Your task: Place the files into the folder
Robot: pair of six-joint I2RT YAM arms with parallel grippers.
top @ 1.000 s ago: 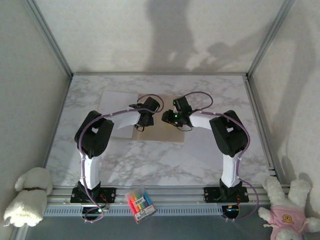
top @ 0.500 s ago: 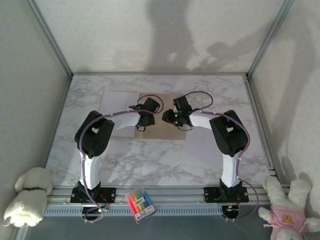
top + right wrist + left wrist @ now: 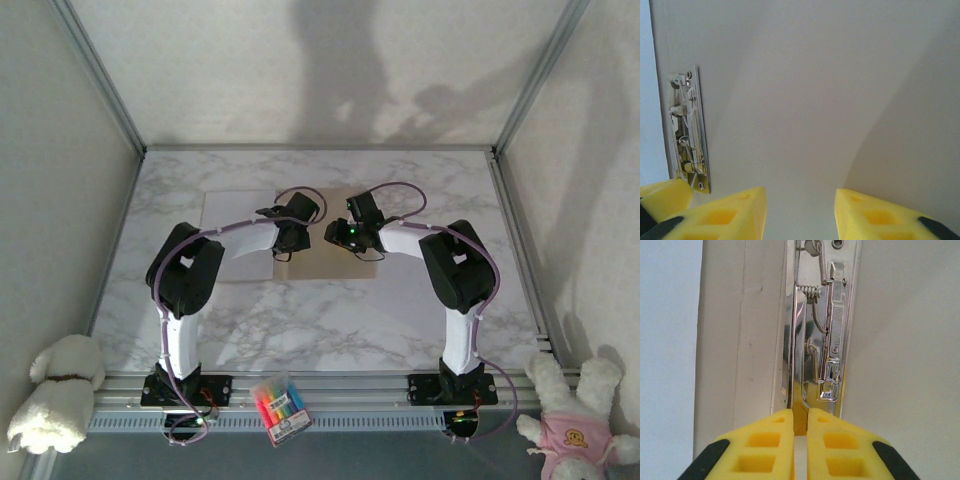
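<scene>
The tan folder (image 3: 325, 265) lies open in the middle of the table, with a chrome clip (image 3: 826, 340) along its crease. The white files (image 3: 232, 232) lie flat on its left leaf. My left gripper (image 3: 291, 238) is over the crease. In the left wrist view it (image 3: 800, 412) is shut on the clip's thin metal lever. My right gripper (image 3: 337, 236) hovers over the folder's right leaf (image 3: 815, 100). In the right wrist view it (image 3: 800, 192) stands open with nothing between its fingers, and the clip (image 3: 687, 135) sits to its left.
A pack of coloured markers (image 3: 280, 406) lies at the near edge between the arm bases. Plush toys sit at the near left (image 3: 55, 392) and near right (image 3: 580, 420) corners. Metal frame rails (image 3: 520, 230) border the marble table.
The left arm's elbow has drifted slightly left and the folder's near edge has drawn back a little. Both grippers stay as they were.
</scene>
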